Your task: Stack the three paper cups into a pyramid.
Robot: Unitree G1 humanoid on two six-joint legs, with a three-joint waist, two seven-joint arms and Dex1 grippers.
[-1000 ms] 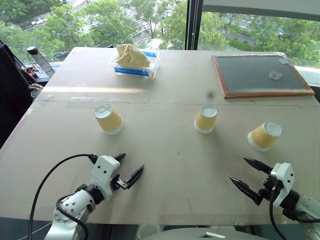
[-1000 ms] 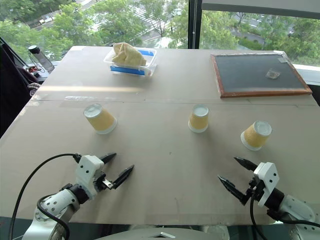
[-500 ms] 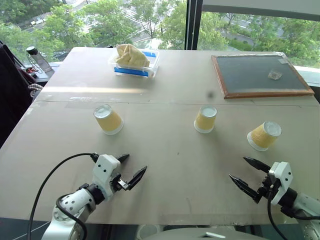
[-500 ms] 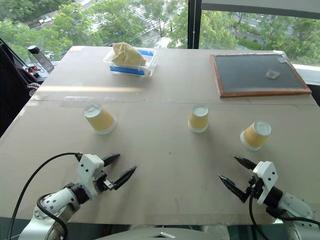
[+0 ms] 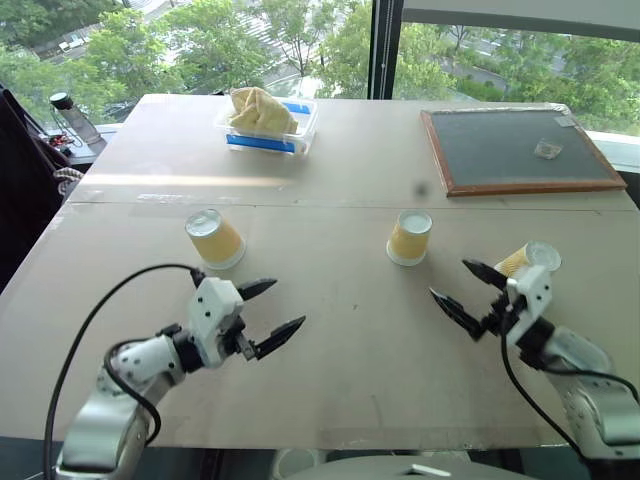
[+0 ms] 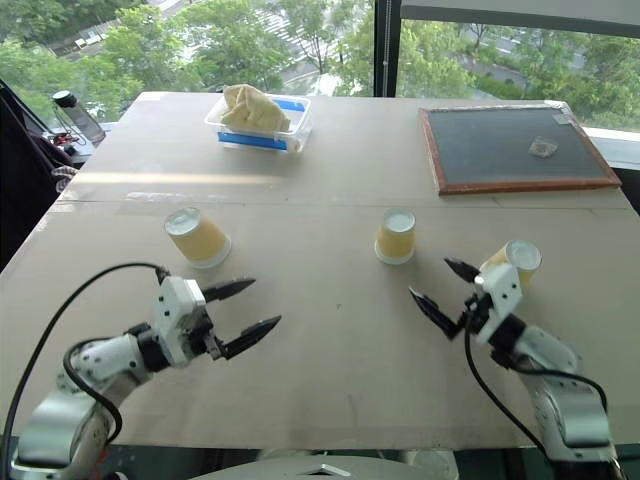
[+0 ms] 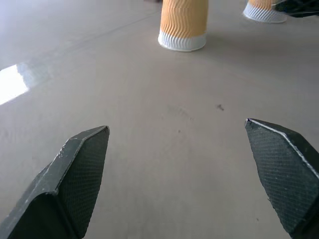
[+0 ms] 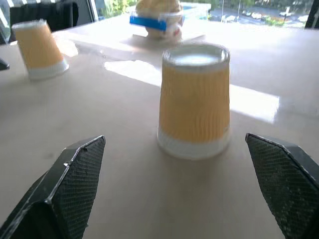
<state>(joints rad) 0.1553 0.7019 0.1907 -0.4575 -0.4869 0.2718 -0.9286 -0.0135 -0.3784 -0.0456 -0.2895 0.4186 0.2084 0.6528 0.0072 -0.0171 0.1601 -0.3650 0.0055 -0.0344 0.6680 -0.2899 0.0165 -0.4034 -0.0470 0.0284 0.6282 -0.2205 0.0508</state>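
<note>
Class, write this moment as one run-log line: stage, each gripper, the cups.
stage: approach, nothing stacked | left gripper: open, empty | right gripper: open, empty, facing middle cup | left cup, right cup: apart on table, upside down

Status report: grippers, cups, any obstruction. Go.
Left gripper open, empty. Right gripper open, empty, facing middle cup. Left cup and right cup apart on table, nothing stacked. Path unobstructed.

I see my right gripper point(image 8: 174, 194) spread wide, framing an upside-down paper cup point(image 8: 195, 99) on the table point(image 8: 124, 199). A second inverted cup point(image 8: 39, 48) stands well apart; a clear container point(image 8: 167, 22) sits beyond.
</note>
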